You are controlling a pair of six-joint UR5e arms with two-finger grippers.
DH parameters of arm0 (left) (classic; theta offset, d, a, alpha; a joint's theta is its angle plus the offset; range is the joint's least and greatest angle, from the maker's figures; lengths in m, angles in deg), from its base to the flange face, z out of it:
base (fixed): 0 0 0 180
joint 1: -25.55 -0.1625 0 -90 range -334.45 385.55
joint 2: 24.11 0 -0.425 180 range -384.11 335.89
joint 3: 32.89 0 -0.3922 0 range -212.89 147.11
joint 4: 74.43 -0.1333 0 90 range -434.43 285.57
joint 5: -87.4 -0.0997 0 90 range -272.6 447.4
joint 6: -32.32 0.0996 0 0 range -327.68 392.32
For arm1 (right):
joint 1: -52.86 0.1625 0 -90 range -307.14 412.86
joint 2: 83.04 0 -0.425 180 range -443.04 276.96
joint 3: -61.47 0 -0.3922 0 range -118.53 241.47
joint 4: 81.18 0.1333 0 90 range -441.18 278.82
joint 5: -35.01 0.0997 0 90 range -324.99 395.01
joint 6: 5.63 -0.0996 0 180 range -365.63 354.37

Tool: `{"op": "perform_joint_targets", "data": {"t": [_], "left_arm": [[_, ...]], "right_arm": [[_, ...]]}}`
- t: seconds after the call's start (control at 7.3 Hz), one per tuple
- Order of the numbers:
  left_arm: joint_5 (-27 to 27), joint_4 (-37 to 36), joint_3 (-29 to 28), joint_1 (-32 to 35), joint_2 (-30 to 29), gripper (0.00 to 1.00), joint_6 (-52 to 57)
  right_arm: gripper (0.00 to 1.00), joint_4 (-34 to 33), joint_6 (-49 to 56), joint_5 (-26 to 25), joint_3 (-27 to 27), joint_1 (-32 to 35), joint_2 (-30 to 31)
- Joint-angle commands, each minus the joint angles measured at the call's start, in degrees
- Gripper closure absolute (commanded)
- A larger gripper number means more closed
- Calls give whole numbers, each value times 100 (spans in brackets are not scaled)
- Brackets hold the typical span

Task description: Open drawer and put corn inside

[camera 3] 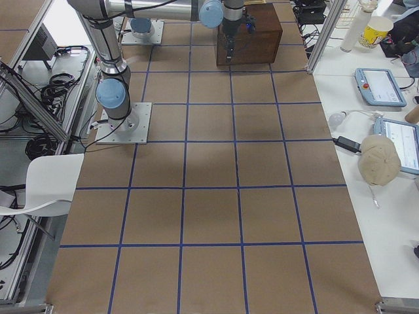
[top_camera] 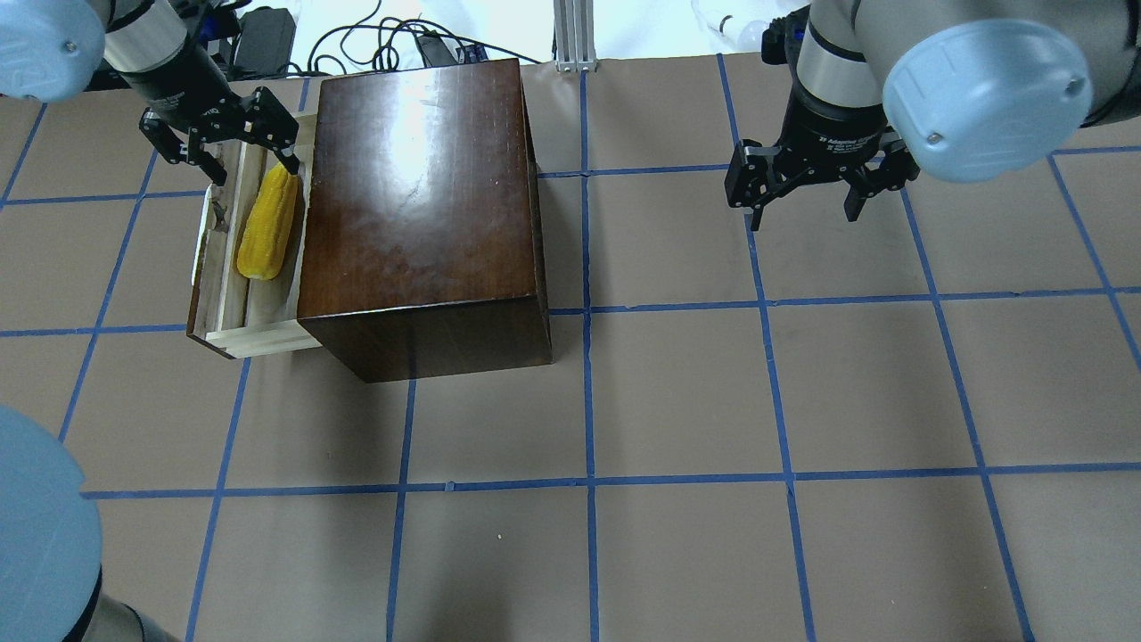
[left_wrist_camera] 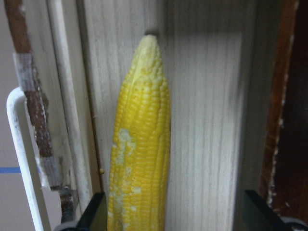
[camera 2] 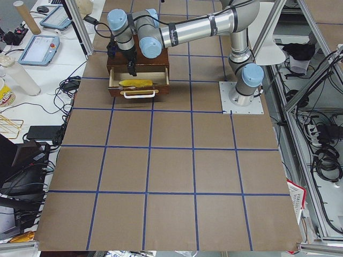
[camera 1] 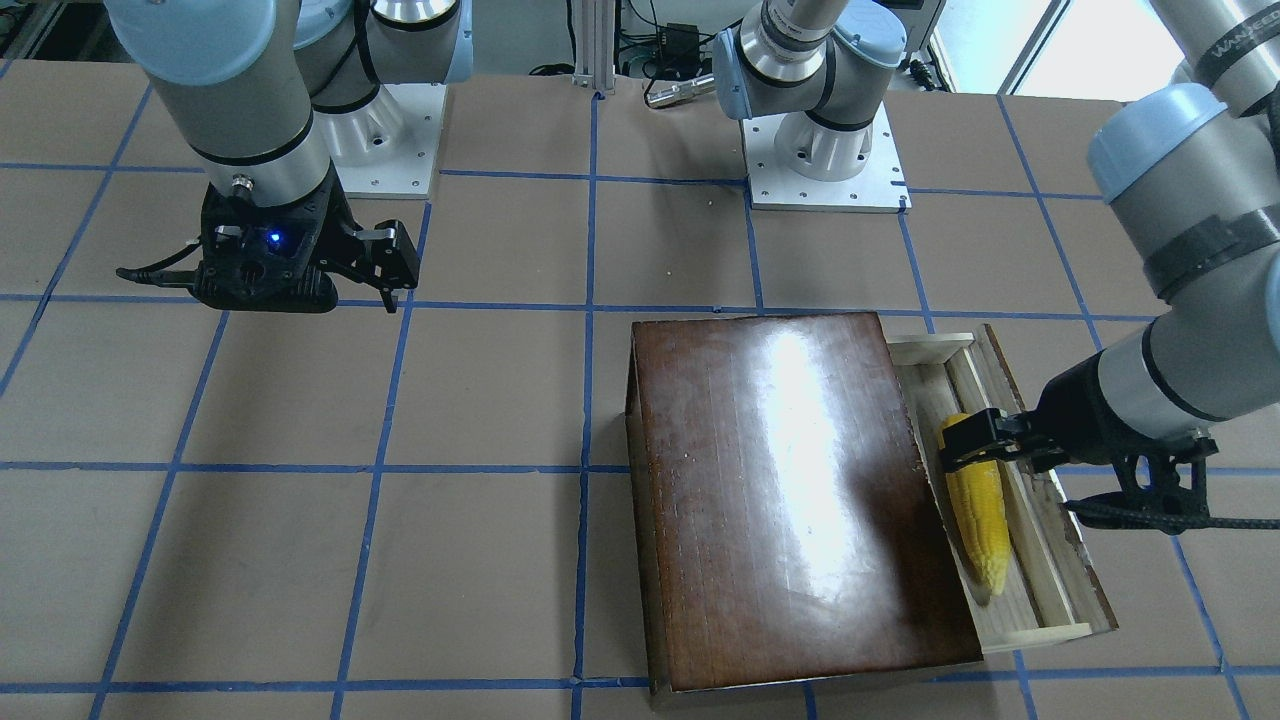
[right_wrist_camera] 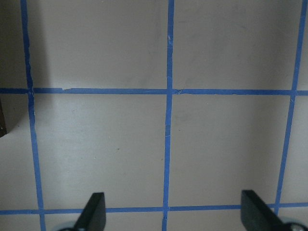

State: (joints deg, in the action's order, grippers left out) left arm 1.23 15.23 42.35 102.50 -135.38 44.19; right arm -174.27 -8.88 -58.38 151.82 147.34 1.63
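The drawer (top_camera: 223, 276) is pulled out of the dark-brown box (top_camera: 419, 205), its white handle (left_wrist_camera: 24, 159) facing outward. The yellow corn (top_camera: 266, 227) lies lengthwise on the drawer's pale floor (left_wrist_camera: 207, 120); it also shows in the front view (camera 1: 978, 520) and the left wrist view (left_wrist_camera: 139, 154). My left gripper (top_camera: 254, 169) is open just above the corn's thick end, its fingers (left_wrist_camera: 96, 211) wide apart and not closed on it. My right gripper (top_camera: 802, 216) is open and empty, above bare table well to the box's right.
The table is brown board with a blue tape grid (right_wrist_camera: 168, 91). Both arm bases (camera 1: 825, 150) stand at the robot's edge. Cables and an aluminium post (top_camera: 575, 36) lie beyond the far edge behind the box.
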Motion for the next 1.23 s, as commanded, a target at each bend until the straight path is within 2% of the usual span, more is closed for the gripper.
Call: {"op": "perform_joint_targets", "data": {"t": [0.0, 0.14, 0.55, 0.82, 1.1], "left_arm": [[-486, 481, -316, 431, 244, 0, 0], [-646, 656, -308, 704, 359, 0, -9], [-612, 930, -212, 1382, 710, 0, -395], [-586, 904, 190, 1419, 921, 0, -537], [-603, 869, 316, 1366, 1010, 0, -511]], "right_arm": [[0, -7, 0, -4, 0, 0, 6], [0, -7, 0, 5, 0, 0, 6], [0, 2, 0, 14, 0, 0, 6], [0, 2, 0, 14, 0, 0, -3], [0, 2, 0, 5, 0, 0, -3]]}}
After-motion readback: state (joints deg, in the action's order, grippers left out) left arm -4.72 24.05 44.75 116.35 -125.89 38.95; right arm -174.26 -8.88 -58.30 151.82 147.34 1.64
